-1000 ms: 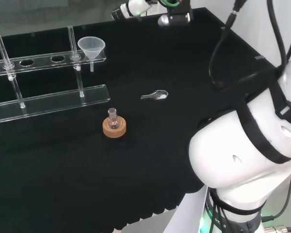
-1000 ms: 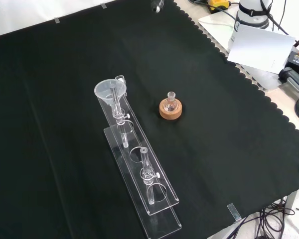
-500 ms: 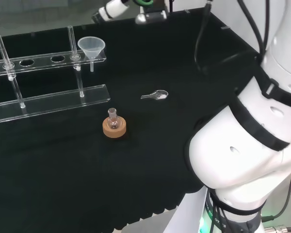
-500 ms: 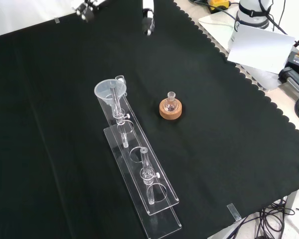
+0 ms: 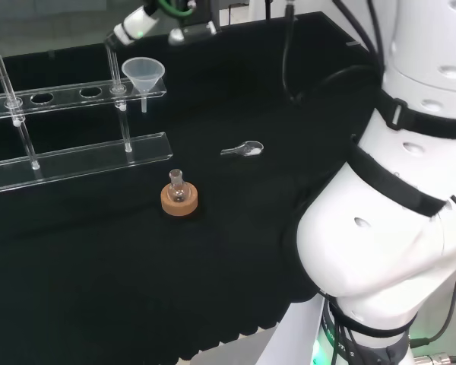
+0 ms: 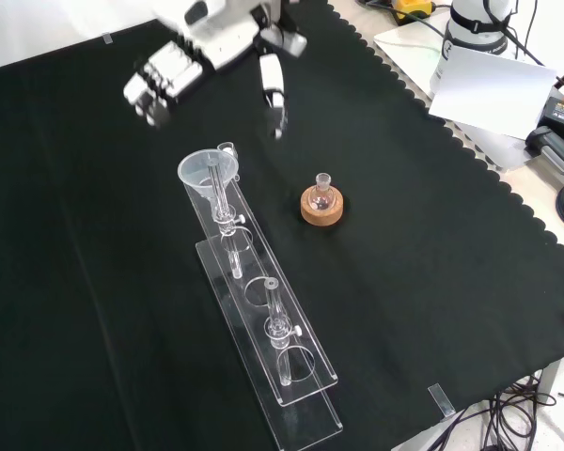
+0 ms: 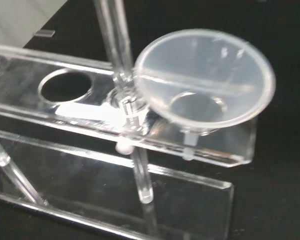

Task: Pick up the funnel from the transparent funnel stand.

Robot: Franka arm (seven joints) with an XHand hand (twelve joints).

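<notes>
A clear plastic funnel (image 6: 208,172) sits in the end hole of the transparent funnel stand (image 6: 280,362), stem pointing down. In the front view the hand (image 6: 216,36) hovers beyond and above the funnel, open, with its fingers (image 6: 156,85) spread away from the thumb (image 6: 274,90) and nothing between them. The head view shows the funnel (image 5: 143,74) at the right end of the stand (image 5: 80,160), with the hand (image 5: 134,27) just behind it. Close up in the wrist view, the funnel (image 7: 205,95) rests on the stand's top shelf (image 7: 25,95) beside an upright rod (image 7: 115,45).
A small round flask on a cork ring (image 6: 321,203) stands to the right of the stand in the front view. A clear spoon-shaped vessel lies on the cloth in the head view. The arm's white links (image 5: 395,228) rise at that view's right.
The hand has come down from the front view's top edge toward the funnel, and the arm's links have swung with it. The funnel, stand and flask have not moved.
</notes>
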